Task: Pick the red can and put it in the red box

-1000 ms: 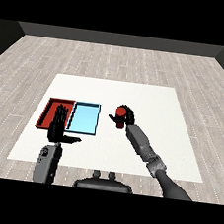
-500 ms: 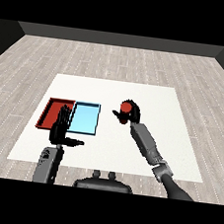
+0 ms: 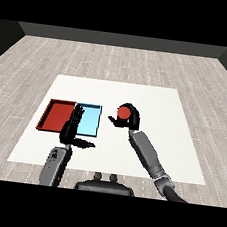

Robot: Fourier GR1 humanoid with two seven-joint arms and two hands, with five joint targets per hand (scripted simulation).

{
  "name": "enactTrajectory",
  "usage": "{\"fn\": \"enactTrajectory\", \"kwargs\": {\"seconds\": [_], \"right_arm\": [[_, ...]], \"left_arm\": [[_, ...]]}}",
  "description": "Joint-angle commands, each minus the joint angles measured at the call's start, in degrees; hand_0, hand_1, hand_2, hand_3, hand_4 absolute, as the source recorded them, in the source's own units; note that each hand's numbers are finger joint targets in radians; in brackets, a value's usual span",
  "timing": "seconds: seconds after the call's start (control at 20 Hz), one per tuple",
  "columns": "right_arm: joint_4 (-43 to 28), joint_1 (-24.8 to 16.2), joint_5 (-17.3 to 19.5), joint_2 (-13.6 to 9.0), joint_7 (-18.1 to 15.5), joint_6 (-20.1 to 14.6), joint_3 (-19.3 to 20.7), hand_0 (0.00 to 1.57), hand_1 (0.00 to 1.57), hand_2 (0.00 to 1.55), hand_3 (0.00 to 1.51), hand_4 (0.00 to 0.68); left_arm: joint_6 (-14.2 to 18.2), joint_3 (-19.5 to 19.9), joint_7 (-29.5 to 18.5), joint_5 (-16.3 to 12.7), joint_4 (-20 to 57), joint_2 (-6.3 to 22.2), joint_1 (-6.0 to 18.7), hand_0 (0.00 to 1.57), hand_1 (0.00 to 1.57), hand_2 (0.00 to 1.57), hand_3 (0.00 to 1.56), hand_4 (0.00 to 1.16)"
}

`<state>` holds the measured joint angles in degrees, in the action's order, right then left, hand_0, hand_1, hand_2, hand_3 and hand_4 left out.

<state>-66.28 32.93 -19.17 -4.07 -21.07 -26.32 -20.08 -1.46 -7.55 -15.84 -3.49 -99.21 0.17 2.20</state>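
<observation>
I have the right hand (image 3: 130, 118) with fingers curled round the red can (image 3: 122, 114), held above the worktop (image 3: 152, 102) right of the light blue tray (image 3: 90, 123); red tray (image 3: 57, 116) beyond. Left hand (image 3: 73, 128) fingers straight, spare

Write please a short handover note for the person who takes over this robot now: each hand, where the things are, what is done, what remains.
Right hand: curled round the red can, to the right of both trays.
Left hand: fingers straight, holding nothing, raised over the near edge where the two trays meet.
Red tray: on the table at the left, nothing in it; the blue tray lies against its right side.
Done: can is grasped.
Left: carry the can leftward past the blue tray and set it in the red tray, probably minding the left hand on the way.
</observation>
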Motion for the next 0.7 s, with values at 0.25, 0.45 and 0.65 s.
{"fn": "enactTrajectory", "kwargs": {"seconds": [0.25, 0.45, 0.65], "right_arm": [[-19.23, -10.20, 5.79, -1.18, 4.63, -1.31, -2.97, 1.43, 1.43, 1.41, 1.39, 0.629], [-18.67, -9.50, 9.63, 1.44, 4.74, -1.89, -2.20, 1.44, 1.44, 1.43, 1.40, 0.632], [-17.96, -12.91, 9.13, 2.38, 0.04, 3.89, -0.78, 1.44, 1.44, 1.43, 1.40, 0.616]], "left_arm": [[6.78, -8.14, 10.30, 3.42, -1.22, -0.17, 5.52, 0.00, 0.00, 0.00, 0.00, 0.00], [10.08, -10.94, 4.09, 2.73, 9.11, -0.17, 6.59, 0.00, 0.00, 0.00, 0.00, 0.00], [10.28, -11.28, 4.08, 1.27, 12.61, -0.17, 10.19, 0.00, 0.00, 0.00, 0.00, 0.00]]}}
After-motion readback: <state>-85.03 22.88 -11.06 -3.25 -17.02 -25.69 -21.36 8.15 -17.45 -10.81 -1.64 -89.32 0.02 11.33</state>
